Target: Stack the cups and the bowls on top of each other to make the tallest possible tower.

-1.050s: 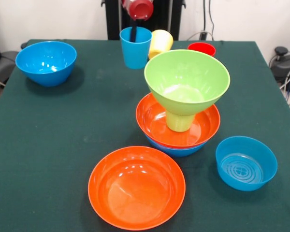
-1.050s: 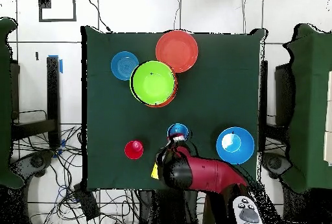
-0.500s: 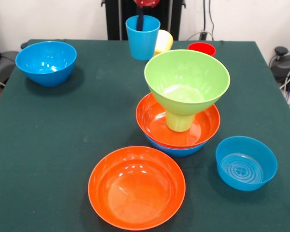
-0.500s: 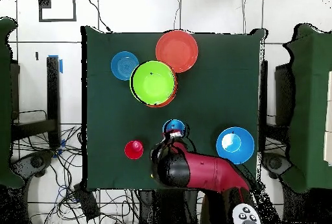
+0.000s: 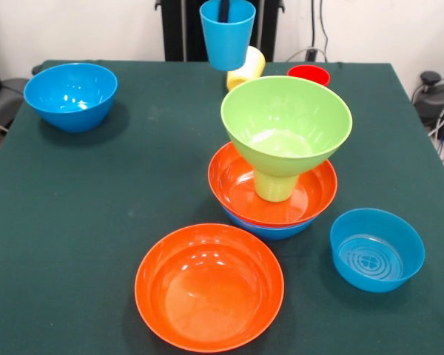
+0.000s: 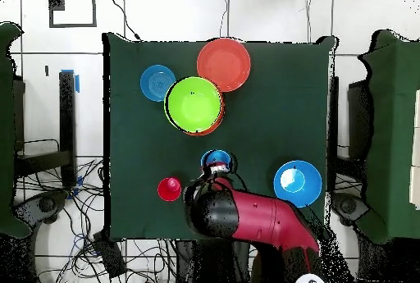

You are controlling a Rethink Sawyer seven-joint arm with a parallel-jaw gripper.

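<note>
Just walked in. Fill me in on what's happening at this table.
The robot arm is building a tower from plastic cups and bowls. Its end effector holds the blue cup in the air above the table's far side, one finger reaching down inside it. The tower so far is a blue bowl at the bottom, an orange bowl in it, a yellow cup, and a green bowl on top. A yellow cup, a red cup and three more bowls sit loose on the table.
</note>
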